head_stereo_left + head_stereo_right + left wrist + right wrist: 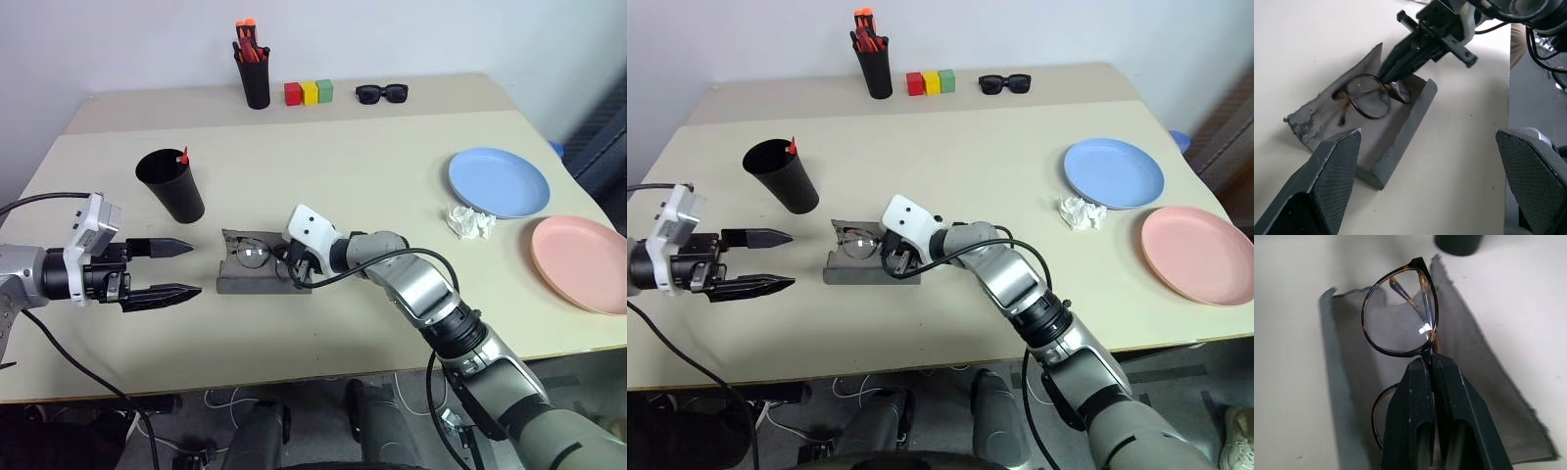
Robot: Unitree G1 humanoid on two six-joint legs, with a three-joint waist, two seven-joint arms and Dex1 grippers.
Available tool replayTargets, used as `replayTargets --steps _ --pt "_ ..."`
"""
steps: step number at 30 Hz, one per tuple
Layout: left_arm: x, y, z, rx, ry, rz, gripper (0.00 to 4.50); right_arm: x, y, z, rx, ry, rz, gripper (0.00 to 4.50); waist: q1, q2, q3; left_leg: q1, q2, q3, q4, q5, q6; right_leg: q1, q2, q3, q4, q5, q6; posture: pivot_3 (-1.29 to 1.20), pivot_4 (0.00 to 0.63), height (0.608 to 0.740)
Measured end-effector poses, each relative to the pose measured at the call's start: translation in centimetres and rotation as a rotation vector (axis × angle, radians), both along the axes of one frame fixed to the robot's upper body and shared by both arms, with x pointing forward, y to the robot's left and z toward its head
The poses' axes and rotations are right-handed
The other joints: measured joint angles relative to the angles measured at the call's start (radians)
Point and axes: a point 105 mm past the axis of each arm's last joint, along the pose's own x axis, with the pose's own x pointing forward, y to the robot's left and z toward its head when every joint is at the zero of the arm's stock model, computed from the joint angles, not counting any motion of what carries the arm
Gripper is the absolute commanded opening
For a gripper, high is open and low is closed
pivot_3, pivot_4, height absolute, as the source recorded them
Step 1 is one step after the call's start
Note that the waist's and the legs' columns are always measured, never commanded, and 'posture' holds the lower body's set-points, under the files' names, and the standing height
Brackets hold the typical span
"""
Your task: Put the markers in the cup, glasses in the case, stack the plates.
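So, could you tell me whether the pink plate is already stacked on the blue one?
No, the pink plate lies flat on the table beside the blue plate, not on it.

The big tan table [392, 186] holds a black cup [172, 186], a grey case [250, 279], a blue plate [498, 182], a pink plate [580, 262], crumpled paper [469, 222], colored blocks [309, 93], sunglasses [381, 93] and a pen holder [256, 76].

No readable text, label, brand, number or sign is showing anywhere (not on the cup [172, 184], the case [257, 278], the plates [498, 181], the coloured blocks [309, 93] or the counter [372, 176]).
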Motion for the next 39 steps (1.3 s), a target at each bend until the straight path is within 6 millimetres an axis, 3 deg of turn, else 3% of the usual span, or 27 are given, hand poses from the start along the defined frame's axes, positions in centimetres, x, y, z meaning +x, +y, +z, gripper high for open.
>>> replayTargets --steps 7,10,17,23,27,29,32,34,39 --pt "0.5 -0.3 -0.2 -0.005 -0.01 -0.003 4.5 -0.7 0.4 -0.3 -0.035 -0.024 0.045 0.04 -0.001 0.0 0.0 0.0 0.0 0.0 0.0 0.0 0.0 0.0 0.0 0.0 0.0 0.0 0.0 0.0 0.15 0.74" --pt "0.6 -0.2 -0.2 -0.004 -0.013 0.001 4.5 -0.8 0.8 -0.3 -0.033 -0.026 0.055 0.93 -0.001 0.0 0.0 0.0 0.0 0.0 0.0 0.0 0.0 0.0 0.0 0.0 0.0 0.0 0.0 0.0 0.15 0.74" --pt "0.7 -0.4 -0.3 -0.011 -0.022 0.0 4.5 -0.6 1.1 0.2 0.007 -0.013 0.023 4.28 -0.001 0.0 0.0 0.0 0.0 0.0 0.0 0.0 0.0 0.0 0.0 0.0 0.0 0.0 0.0 0.0 0.15 0.74" --pt "1.9 -1.0 0.5 -0.049 -0.092 0.016 4.5 0.2 0.7 2.3 0.12 0.003 -0.013 4.4 0.0 0.0 0.0 0.0 0.0 0.0 0.0 0.0 0.0 0.0 0.0 0.0 0.0 0.0 0.0 0.0 0.15 0.74" --pt "3.7 -1.5 1.2 -0.077 -0.147 0.055 4.5 -0.5 0.1 6.5 0.333 0.004 0.036 4.4 0.001 0.0 0.0 0.0 0.0 0.0 0.0 0.0 0.0 0.0 0.0 0.0 0.0 0.0 0.0 0.0 0.15 0.74" --pt "4.7 -2.0 1.5 -0.094 -0.174 0.065 4.5 -0.8 -1.0 7.7 0.396 0.009 0.06 4.4 0.006 0.0 0.0 0.0 0.0 -0.001 0.0 0.0 0.0 0.001 0.0 0.0 0.0 0.0 0.0 0.0 0.15 0.74" --pt "5.9 -2.7 1.3 -0.108 -0.191 0.077 3.65 -1.5 -3.1 7.7 0.442 0.038 0.084 4.5 0.007 0.0 0.0 0.0 0.0 0.0 0.0 0.0 0.0 0.001 0.0 0.0 -0.001 0.0 0.0 0.0 0.15 0.74" --pt "7.5 -3.2 1.1 -0.1 -0.211 0.109 2.62 -2.3 -4.5 7.3 0.479 0.079 0.107 4.5 0.007 0.0 0.0 0.0 0.0 0.0 0.0 0.0 0.0 0.001 0.0 0.0 0.0 0.0 0.0 0.0 0.15 0.74" --pt "11.9 -4.0 1.3 -0.087 -0.271 0.251 0.03 -3.1 -5.6 6.2 0.466 0.107 0.109 4.5 0.004 -0.001 0.0 0.001 0.0 0.0 0.001 0.0 0.0 0.001 0.0 0.0 0.0 0.0 0.0 0.0 0.15 0.74"
